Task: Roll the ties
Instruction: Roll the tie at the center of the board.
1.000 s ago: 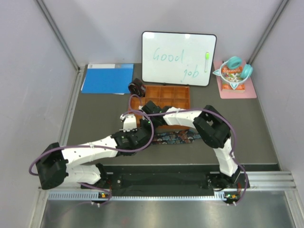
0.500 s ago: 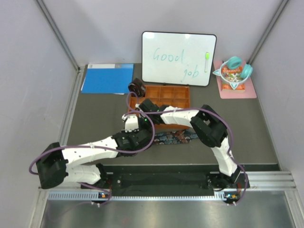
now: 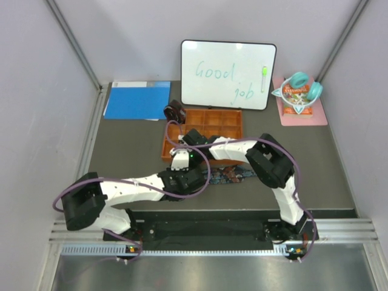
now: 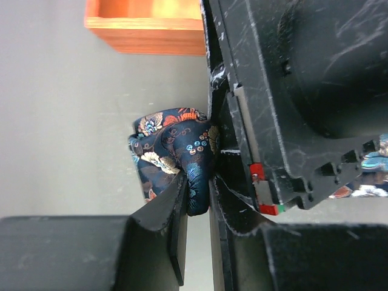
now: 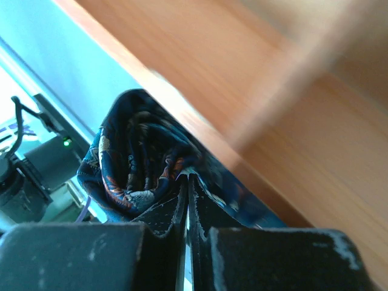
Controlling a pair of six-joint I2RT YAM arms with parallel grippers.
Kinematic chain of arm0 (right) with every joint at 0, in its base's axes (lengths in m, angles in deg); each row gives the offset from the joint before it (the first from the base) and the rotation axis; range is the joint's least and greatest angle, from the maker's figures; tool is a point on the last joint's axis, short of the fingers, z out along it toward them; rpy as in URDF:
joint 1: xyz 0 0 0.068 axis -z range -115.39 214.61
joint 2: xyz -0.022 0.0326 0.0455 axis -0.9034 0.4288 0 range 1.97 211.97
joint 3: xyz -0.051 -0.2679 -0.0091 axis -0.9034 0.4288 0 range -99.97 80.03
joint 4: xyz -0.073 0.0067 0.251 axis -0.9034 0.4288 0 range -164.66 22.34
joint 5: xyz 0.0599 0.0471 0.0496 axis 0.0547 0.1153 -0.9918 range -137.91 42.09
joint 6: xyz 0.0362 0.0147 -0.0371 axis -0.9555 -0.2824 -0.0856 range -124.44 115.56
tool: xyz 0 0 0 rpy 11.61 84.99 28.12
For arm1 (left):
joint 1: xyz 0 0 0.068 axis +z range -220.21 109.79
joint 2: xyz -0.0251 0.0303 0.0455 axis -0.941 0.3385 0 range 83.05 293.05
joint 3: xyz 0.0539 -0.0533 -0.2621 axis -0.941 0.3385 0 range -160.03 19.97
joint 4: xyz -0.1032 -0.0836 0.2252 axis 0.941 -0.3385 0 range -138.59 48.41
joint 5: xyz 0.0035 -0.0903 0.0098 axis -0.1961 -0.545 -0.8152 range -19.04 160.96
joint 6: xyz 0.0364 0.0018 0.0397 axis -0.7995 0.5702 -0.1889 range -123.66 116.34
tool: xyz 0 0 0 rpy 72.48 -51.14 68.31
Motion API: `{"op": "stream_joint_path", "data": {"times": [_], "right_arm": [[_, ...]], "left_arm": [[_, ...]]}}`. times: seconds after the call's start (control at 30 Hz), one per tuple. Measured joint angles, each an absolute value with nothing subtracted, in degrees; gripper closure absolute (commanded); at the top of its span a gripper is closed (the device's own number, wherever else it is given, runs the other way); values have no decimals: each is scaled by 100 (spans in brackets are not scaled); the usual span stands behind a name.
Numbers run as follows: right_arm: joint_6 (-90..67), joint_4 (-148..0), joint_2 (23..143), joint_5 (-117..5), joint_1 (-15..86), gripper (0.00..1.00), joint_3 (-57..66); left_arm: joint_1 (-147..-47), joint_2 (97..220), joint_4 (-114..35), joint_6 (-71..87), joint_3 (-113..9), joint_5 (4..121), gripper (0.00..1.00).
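The navy floral tie (image 3: 229, 175) lies as a strip on the mat, running left under both arms. Its left end is a rolled coil (image 4: 171, 156), which also shows in the right wrist view (image 5: 130, 167). My left gripper (image 4: 199, 195) is shut on the coil's lower edge, and in the top view it (image 3: 182, 160) sits in front of the tray. My right gripper (image 5: 187, 177) is shut on the coil's fabric, close against the tray, and from above it (image 3: 188, 140) meets the left one. The brown-maroon tie (image 3: 175, 112) sits coiled in the tray's back left compartment.
The orange compartment tray (image 3: 213, 116) stands just behind both grippers, and its front wall (image 4: 145, 27) is close to the coil. A whiteboard (image 3: 228, 74), a blue folder (image 3: 137, 100) and a pink mat with headphones (image 3: 299, 97) are at the back.
My left arm has swung right, bringing its gripper closer in under the right gripper at the coil. The right gripper has barely moved.
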State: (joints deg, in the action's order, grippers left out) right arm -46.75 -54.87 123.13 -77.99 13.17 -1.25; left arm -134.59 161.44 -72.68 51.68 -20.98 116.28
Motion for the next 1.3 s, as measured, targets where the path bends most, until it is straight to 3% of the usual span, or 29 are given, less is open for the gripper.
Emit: {"op": "stream_joint_path", "data": {"times": [0.53, 0.63, 0.9, 1.3], "right_arm": [[-4150, -4466, 10918, -7255, 2200, 100, 553], [-4059, -4269, 10654, -7141, 2449, 100, 708], [-3842, -4022, 10127, -6894, 2914, 100, 1195], [-3759, -3906, 9684, -6892, 2965, 100, 1414]], "left_arm": [[-13516, 16632, -6632, 5019, -2127, 11233, 80], [-13520, 16691, -6580, 5019, -2127, 11233, 75], [-13549, 16734, -6468, 4990, -2199, 11093, 43], [-13558, 16542, -7043, 4868, -2745, 10791, 32]]}}
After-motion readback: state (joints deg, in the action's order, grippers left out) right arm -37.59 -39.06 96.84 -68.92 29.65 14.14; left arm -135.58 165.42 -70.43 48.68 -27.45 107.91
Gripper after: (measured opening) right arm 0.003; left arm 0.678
